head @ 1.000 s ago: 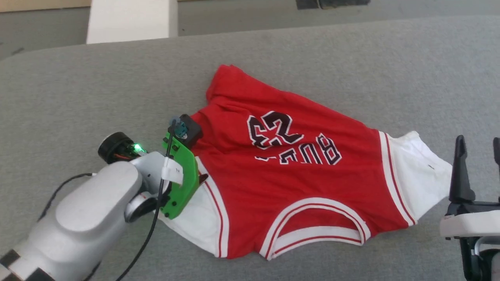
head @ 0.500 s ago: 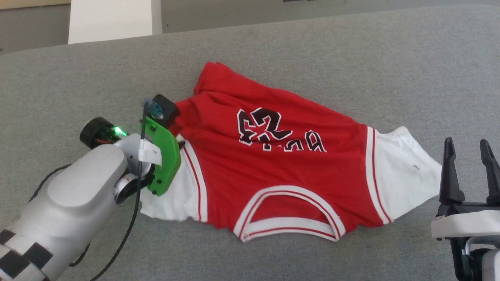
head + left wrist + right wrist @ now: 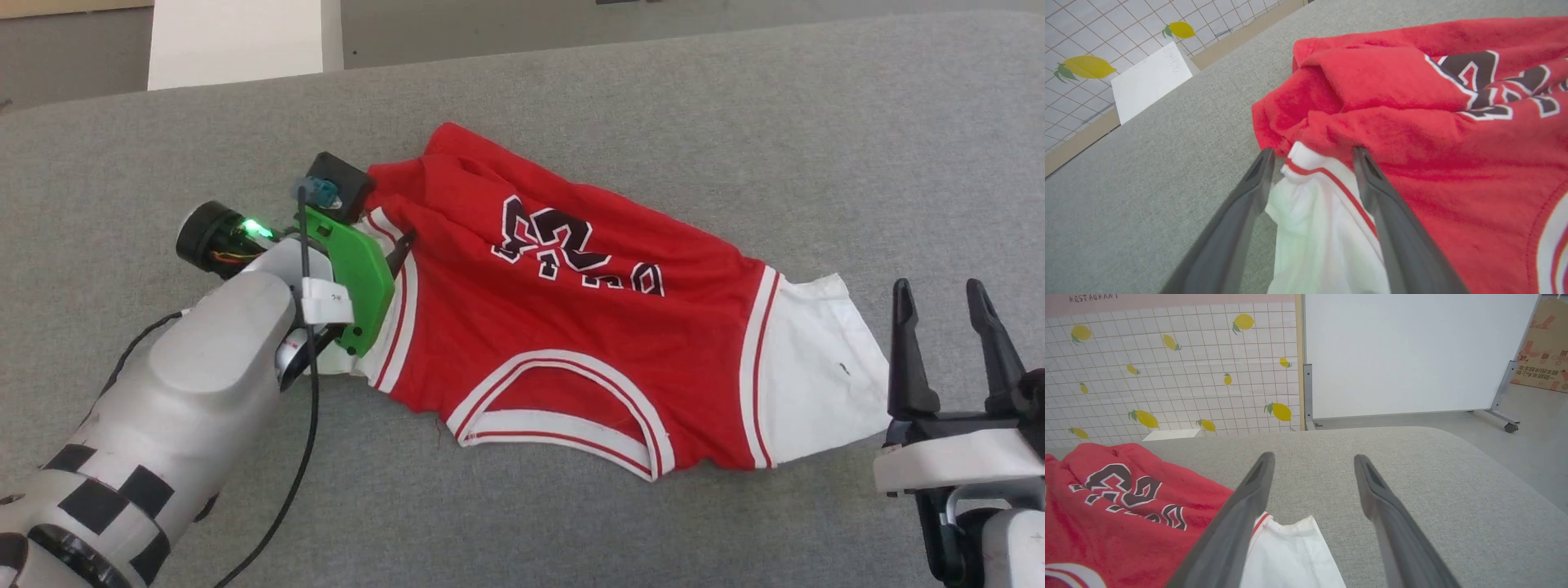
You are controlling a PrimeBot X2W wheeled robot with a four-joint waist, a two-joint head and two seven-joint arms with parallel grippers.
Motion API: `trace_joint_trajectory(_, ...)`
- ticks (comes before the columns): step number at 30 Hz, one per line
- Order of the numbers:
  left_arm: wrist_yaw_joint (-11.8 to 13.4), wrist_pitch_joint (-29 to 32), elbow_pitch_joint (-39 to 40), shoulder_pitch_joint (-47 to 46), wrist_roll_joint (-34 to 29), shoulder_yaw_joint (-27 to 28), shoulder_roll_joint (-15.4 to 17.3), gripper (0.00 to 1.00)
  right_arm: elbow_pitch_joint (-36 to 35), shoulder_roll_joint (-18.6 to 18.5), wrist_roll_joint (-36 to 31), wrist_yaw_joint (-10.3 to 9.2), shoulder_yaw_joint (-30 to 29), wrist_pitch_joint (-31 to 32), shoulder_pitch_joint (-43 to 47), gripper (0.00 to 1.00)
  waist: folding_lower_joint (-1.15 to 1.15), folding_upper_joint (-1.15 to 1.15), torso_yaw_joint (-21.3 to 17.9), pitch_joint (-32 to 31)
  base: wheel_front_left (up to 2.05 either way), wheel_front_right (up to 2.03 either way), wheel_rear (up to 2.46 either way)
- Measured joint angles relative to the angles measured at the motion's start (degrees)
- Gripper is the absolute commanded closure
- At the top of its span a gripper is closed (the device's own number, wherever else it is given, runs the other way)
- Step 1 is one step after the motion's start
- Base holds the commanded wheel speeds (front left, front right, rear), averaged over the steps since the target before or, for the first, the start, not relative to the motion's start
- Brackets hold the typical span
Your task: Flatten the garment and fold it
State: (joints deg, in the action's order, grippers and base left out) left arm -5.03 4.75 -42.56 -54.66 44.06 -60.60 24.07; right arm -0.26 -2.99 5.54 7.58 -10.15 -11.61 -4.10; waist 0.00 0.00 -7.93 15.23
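Note:
The garment [image 3: 588, 327], a red shirt with white sleeves and black lettering, lies rumpled on the grey table with its neckline toward me. My left gripper [image 3: 396, 253] is at the shirt's left sleeve. In the left wrist view its fingers stand apart, and the white striped sleeve [image 3: 1323, 212] lies bunched between them, so the left gripper [image 3: 1312, 157] is open. My right gripper [image 3: 939, 287] is open just beyond the right sleeve's edge, with nothing between its fingers. The right wrist view shows the right gripper [image 3: 1312, 457] over bare table, beside that sleeve [image 3: 1290, 555].
The grey padded table [image 3: 735, 122] reaches well beyond the shirt on every side. A white block [image 3: 237, 41] stands past its far left edge. A black cable [image 3: 309, 457] hangs along my left arm. Beyond the table are a white board on wheels [image 3: 1412, 355] and a lemon-patterned wall [image 3: 1167, 375].
The camera shifted. My left gripper moved farther away along the left sleeve, which is now bunched up against the red body. The lettering has crumpled more. The right gripper stayed open beside the right sleeve.

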Motion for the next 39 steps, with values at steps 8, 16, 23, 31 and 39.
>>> trace_joint_trajectory(8, 3.2, -14.9, -1.7, 1.3, -0.1, 4.0, -0.5, 0.00, 1.4, 0.0, -0.1, 0.00, -0.4, 0.7, 0.3, 0.00, 0.00, 0.00, 1.3, -2.3, 0.00, 0.00, 0.00)
trace_joint_trajectory(16, 7.3, -15.6, 1.5, 8.5, 2.3, 6.8, 0.3, 0.00, 0.7, 0.0, -0.5, 0.00, -2.0, 2.7, 2.4, 0.00, 0.00, 0.00, 3.9, -5.7, 0.00, 0.00, 0.00)
trace_joint_trajectory(23, 12.7, -4.8, 10.6, 15.1, 5.4, 5.8, 4.1, 0.00, -0.5, 0.0, -0.3, 0.00, -2.0, 3.8, 3.7, 0.00, -0.01, 0.00, 5.0, -6.0, 0.00, 0.00, 0.00)
trace_joint_trajectory(31, 21.5, 3.8, 24.6, 19.4, 6.3, 4.7, 9.0, 0.00, -1.5, 0.0, 0.2, 0.00, -1.8, 4.1, 4.3, 0.00, -0.01, 0.00, 4.7, -2.4, 0.00, 0.00, 0.00)
trace_joint_trajectory(39, 26.5, 10.3, 29.7, 19.6, 5.2, 3.4, 13.0, 0.00, -1.0, 0.0, 0.6, 0.00, -1.3, 4.0, 4.2, 0.00, -0.01, 0.00, 4.3, -0.4, 0.00, 0.00, 0.00)
